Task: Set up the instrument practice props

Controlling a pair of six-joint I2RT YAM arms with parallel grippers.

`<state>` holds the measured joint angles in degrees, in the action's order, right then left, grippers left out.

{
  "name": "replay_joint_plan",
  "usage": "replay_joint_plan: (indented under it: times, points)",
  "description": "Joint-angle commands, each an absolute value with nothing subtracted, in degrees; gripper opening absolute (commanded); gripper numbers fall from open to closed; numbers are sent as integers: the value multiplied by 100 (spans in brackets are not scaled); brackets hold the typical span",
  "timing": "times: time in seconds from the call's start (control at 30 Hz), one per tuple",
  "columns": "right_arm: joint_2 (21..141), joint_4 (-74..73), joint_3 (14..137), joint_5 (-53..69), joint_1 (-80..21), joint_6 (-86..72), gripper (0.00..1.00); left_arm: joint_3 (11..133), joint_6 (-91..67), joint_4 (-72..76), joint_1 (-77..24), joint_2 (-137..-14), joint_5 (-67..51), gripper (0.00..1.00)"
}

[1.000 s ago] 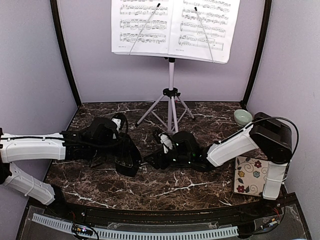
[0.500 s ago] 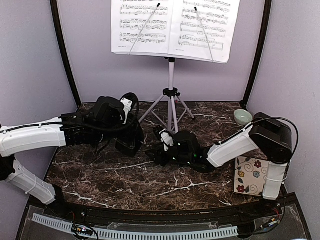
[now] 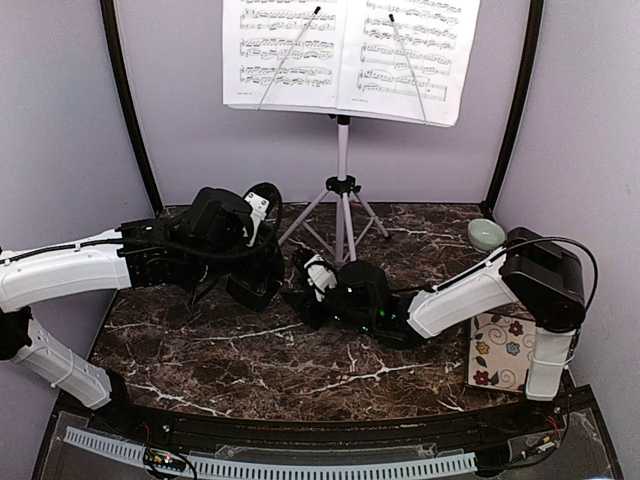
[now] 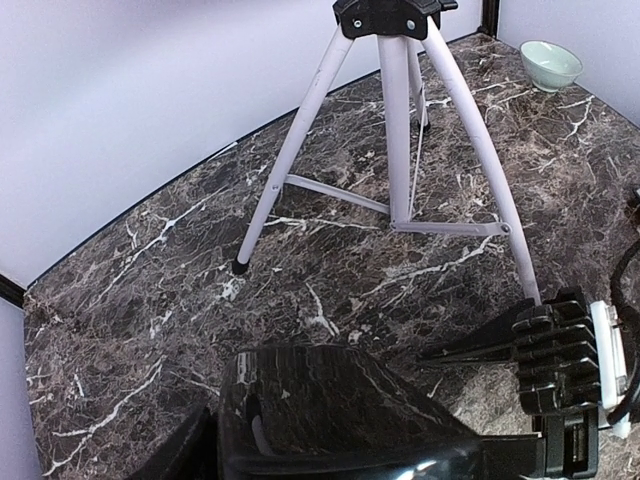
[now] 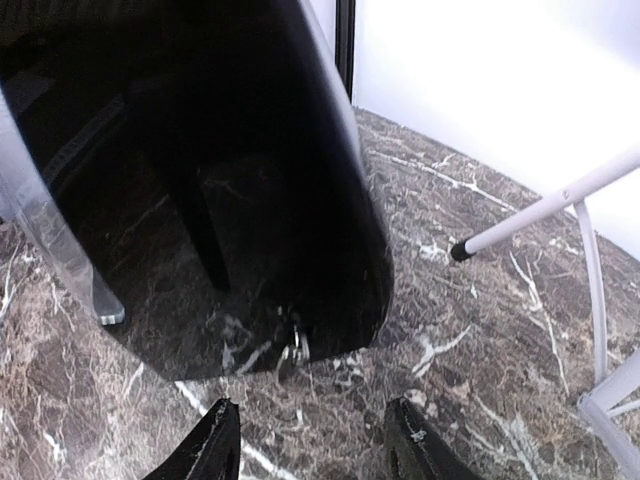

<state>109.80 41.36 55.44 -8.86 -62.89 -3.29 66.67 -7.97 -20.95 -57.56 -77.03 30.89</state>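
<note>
Item: metronome, black pyramid, pinched in left gripper, at 8 o'clock from music stand tripod. Right gripper: jaws spread, empty; metronome just beside, at its 9 o'clock.

Shows left arm stretched rightward from the left edge, wrist high, left tool clamped on the black metronome. Shows right arm folded at the elbow, forearm lying low toward centre, right tool just beside the left one, fingers parted.
</note>
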Motion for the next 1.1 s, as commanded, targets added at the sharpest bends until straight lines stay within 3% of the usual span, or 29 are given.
replay_joint_plan:
  times: [0.0,0.43,0.9,1.07]
  points:
    - [11128,4313,5896,-1021,-6366,-46,49,7031,-834,-1794,-5796,-7554,3332,0]
    - [11300,3966,6163,-1263,-6441,62,43,6891,-1041,-1587,-5801,-7484,3159,0]
    - [11286,4091,6083,-1181,-6382,-109,16,6667,-1112,-1362,-5801,-7296,3043,0]
    - [11199,4125,6046,-1013,-6324,-335,2,6575,-1035,-1164,-5802,-7250,2982,0]
